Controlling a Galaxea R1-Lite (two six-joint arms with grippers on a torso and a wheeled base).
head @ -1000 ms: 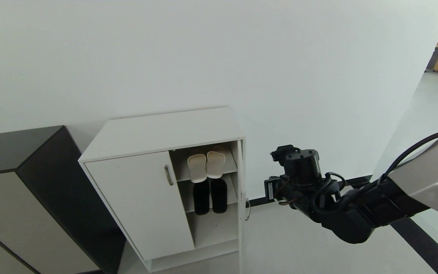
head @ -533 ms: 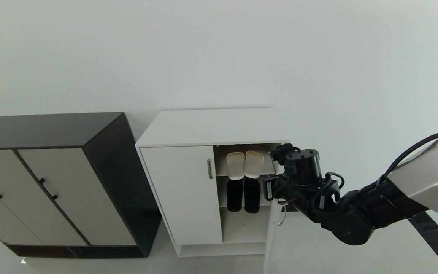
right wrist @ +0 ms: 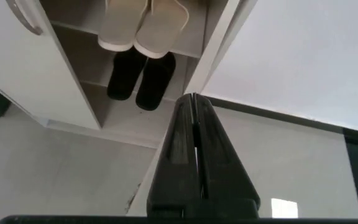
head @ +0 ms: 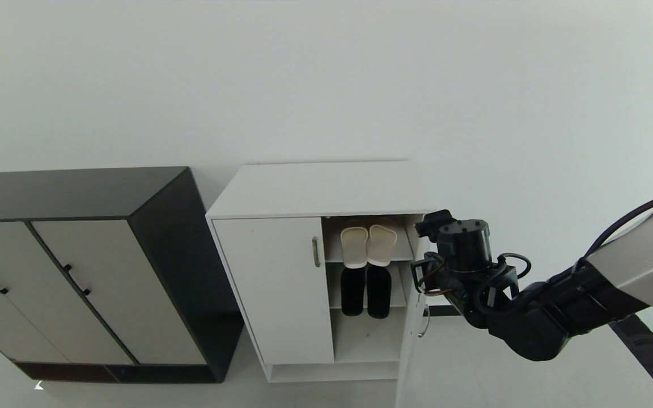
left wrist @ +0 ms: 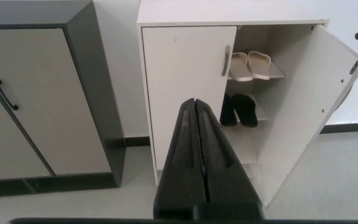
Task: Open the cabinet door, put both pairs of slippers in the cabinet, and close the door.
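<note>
The jaws of your right gripper [right wrist: 194,95] are pressed together on nothing, just beside the open right door [left wrist: 309,112] of the white wooden cabinet [head: 315,187]. Your left gripper [left wrist: 194,101] also has its jaws closed and empty, well apart from the shut left door [head: 272,289]. Inside, the cream pair of slippers [head: 367,245] lies on the top shelf, reaching its front edge. The black pair of slippers [head: 365,292] lies on the middle shelf. A black cabinet with grey doors [head: 77,192] stands just beside the white one.

No writing, label, number or sign is legible on the white cabinet [head: 315,187], the slippers [head: 367,245] on its shelves, or the dark cabinet [head: 77,190] beside it.
</note>
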